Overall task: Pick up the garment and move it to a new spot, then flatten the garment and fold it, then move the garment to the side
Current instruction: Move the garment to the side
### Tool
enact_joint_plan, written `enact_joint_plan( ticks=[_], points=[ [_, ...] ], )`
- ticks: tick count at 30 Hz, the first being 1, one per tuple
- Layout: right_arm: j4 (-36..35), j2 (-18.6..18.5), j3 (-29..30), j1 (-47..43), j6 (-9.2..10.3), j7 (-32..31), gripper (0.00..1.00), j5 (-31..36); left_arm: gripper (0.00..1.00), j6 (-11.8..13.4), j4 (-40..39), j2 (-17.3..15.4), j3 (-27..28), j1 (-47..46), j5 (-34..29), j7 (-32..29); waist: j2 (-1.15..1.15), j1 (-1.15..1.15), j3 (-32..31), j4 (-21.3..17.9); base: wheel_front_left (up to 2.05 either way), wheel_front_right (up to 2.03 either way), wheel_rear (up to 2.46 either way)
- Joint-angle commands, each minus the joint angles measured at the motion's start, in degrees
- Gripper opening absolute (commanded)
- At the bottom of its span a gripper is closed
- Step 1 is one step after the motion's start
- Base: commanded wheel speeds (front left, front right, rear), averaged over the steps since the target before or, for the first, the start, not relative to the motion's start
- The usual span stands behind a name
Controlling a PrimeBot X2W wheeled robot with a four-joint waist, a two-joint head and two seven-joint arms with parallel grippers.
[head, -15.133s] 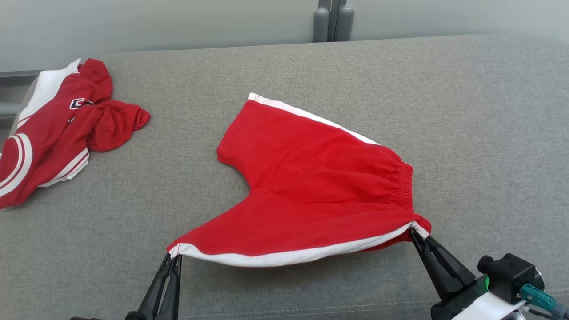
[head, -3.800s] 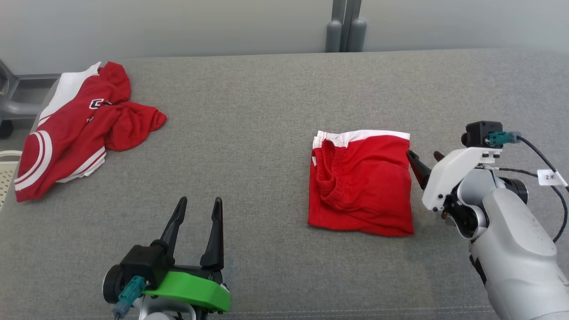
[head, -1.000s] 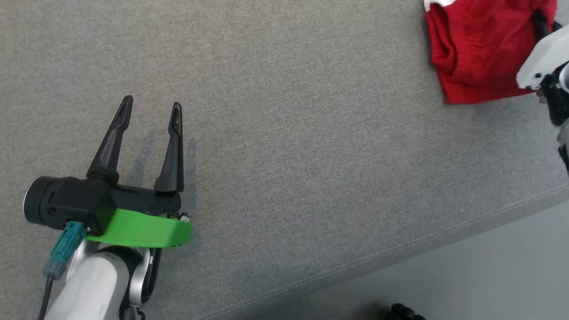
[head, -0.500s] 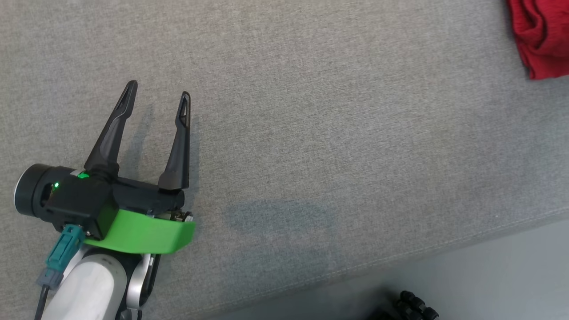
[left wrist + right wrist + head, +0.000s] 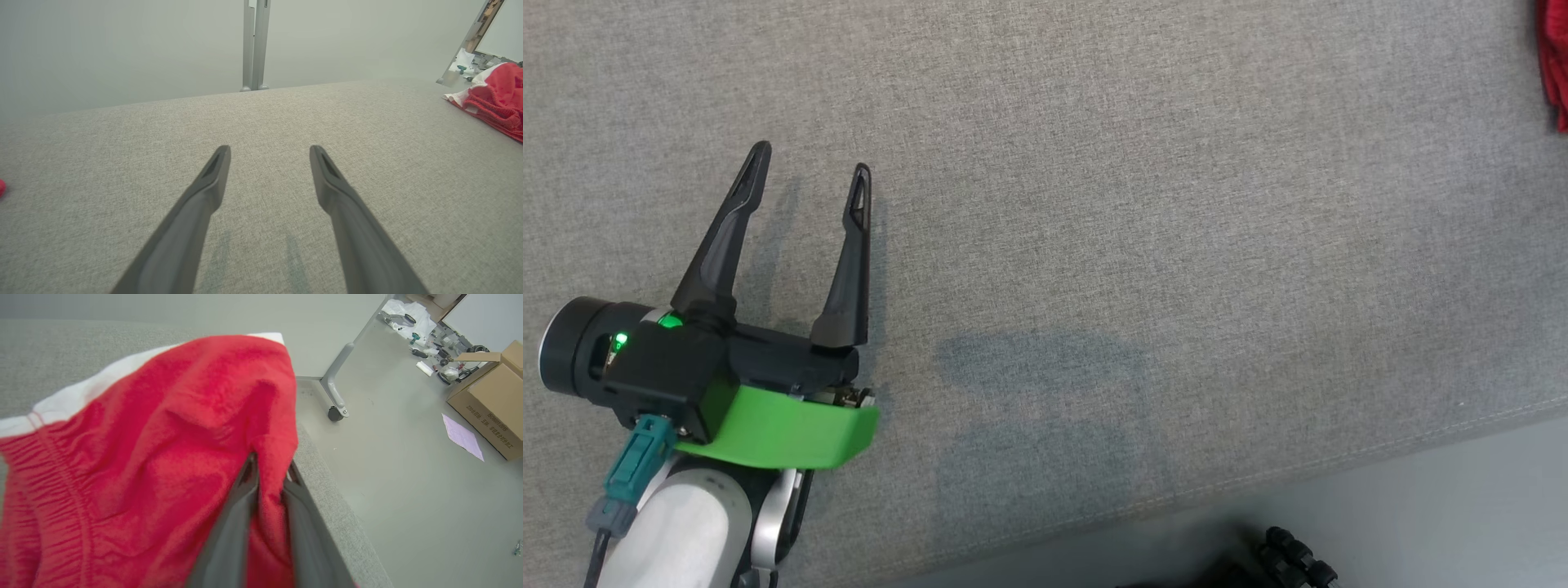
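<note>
The print on the side of the cardboard box [image 5: 490, 396], on the floor beyond the grey padded table [image 5: 1176, 204], is too small for me to read. My right gripper [image 5: 271, 463] is closed narrowly on a fold of the red garment [image 5: 163, 437], which lies at the table's edge. My left gripper [image 5: 810, 158] is spread wide and empty over bare table. Compared with half a second ago, the garment has moved farther out of my head view, so only a red sliver shows at that view's right edge.

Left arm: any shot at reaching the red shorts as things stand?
Probably not without a long reach. The left hand sits open over the grey upholstery, and the red shorts lie far to its right by the upholstery's edge. Nothing blocks the way, but the right hand has them pinched.
</note>
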State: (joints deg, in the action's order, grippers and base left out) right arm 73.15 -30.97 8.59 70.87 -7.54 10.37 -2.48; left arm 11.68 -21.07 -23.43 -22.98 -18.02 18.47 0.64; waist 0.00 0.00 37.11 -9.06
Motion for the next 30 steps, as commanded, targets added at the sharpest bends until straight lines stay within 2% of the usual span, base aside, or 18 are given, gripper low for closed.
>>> enact_joint_plan(
  ticks=[1,9,16,23,30],
  points=[
    [0.04,0.31,1.3,-0.24,0.1,1.5,1.0,1.52,1.0,0.41,0.1,-0.52,-0.08,-0.92,-0.23,0.11,0.0,0.0,-0.04,-0.07,0.0,0.0,0.0],
    [-0.4,0.32,5.86,-1.16,0.1,3.01,1.0,7.45,1.0,0.45,1.02,-0.22,-0.36,-1.0,0.08,0.44,0.0,0.0,-1.31,-0.47,0.0,0.0,0.0],
    [-1.7,3.87,7.74,-2.36,0.1,4.01,1.0,9.99,1.0,0.17,3.72,0.86,-0.36,-0.04,1.66,2.09,0.0,0.0,-4.79,-0.9,0.0,0.0,0.0],
    [-3.68,9.1,6.23,-5.68,0.1,4.91,1.0,4.61,1.0,-0.68,8.91,2.77,0.21,1.5,5.02,5.17,0.0,0.0,-11.43,-0.48,0.0,0.0,0.0],
    [-14.68,13.39,0.47,-14.78,0.1,4.87,1.0,-3.98,1.0,-0.52,15.96,4.28,1.73,4.02,7.99,8.6,0.0,0.0,-19.39,0.61,0.0,0.0,0.0]
  ],
)
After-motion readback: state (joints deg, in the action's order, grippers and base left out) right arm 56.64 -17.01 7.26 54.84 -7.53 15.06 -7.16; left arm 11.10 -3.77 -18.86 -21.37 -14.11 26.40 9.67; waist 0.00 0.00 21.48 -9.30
